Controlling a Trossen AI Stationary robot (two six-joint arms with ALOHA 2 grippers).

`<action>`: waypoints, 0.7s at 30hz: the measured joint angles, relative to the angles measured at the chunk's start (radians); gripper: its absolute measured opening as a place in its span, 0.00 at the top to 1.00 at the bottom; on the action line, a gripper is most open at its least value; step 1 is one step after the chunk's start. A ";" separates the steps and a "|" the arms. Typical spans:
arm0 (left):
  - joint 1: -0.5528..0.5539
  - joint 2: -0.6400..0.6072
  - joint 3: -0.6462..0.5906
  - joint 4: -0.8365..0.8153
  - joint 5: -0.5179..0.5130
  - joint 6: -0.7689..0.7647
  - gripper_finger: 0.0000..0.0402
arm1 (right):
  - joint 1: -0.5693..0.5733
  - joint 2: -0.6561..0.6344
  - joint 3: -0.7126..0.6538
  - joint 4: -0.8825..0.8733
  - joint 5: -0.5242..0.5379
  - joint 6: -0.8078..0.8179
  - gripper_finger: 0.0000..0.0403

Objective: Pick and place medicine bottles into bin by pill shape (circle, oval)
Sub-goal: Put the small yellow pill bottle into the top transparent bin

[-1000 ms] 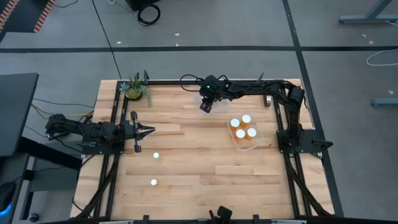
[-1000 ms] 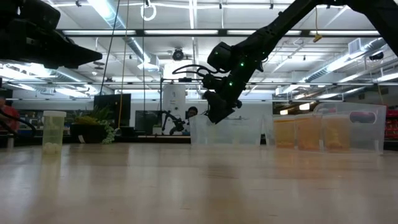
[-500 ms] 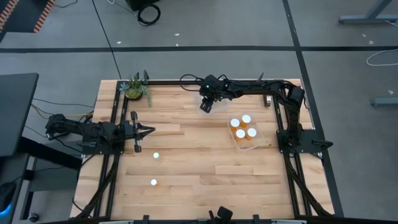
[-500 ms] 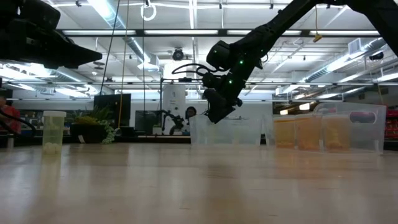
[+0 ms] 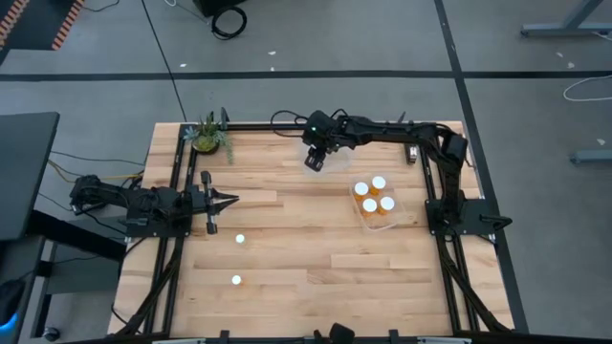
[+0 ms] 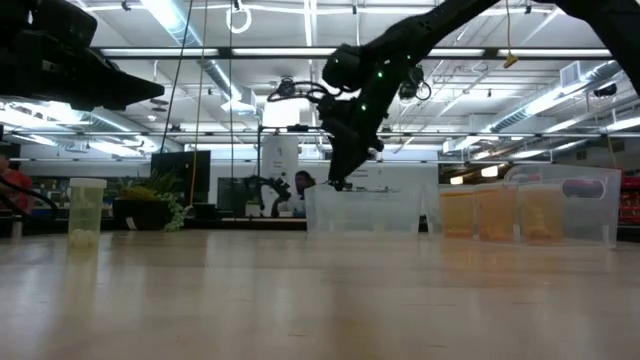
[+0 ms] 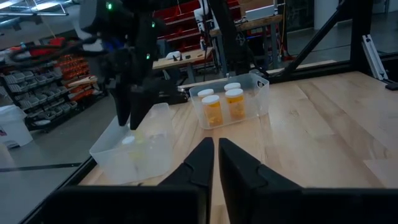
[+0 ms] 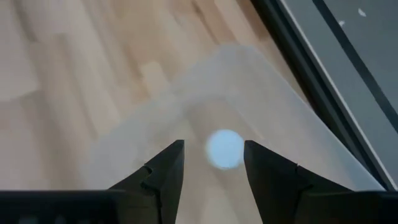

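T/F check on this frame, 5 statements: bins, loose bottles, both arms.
1. The right gripper is above the clear bin at the table's far edge. True.
2. The right gripper's fingers clamp a bottle. False: they are apart, and the white-capped bottle lies in the bin below.
3. The other bin holds four bottles. True.
4. No bottles remain on the table. False: two loose bottles stand there.
5. The left gripper is wide open. False: shut.

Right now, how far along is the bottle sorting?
Done: four bottles stand in the right-hand bin, and one bottle lies in the far clear bin. In hand: nothing; the right gripper hangs open over that bin. Left: two bottles on the table by the left gripper.
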 joint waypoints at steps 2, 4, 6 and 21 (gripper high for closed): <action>0.000 0.000 0.000 0.000 0.000 0.000 0.93 | 0.020 0.000 0.029 -0.023 0.000 0.000 0.57; 0.000 0.000 0.000 0.000 0.000 0.000 0.93 | 0.041 0.000 0.073 -0.069 0.000 0.000 0.57; 0.000 0.000 0.000 0.000 0.000 0.000 0.93 | 0.066 0.000 0.112 -0.099 0.000 0.002 0.57; 0.000 0.000 0.000 0.000 0.000 0.000 0.93 | 0.285 0.000 0.152 -0.095 0.000 0.017 0.57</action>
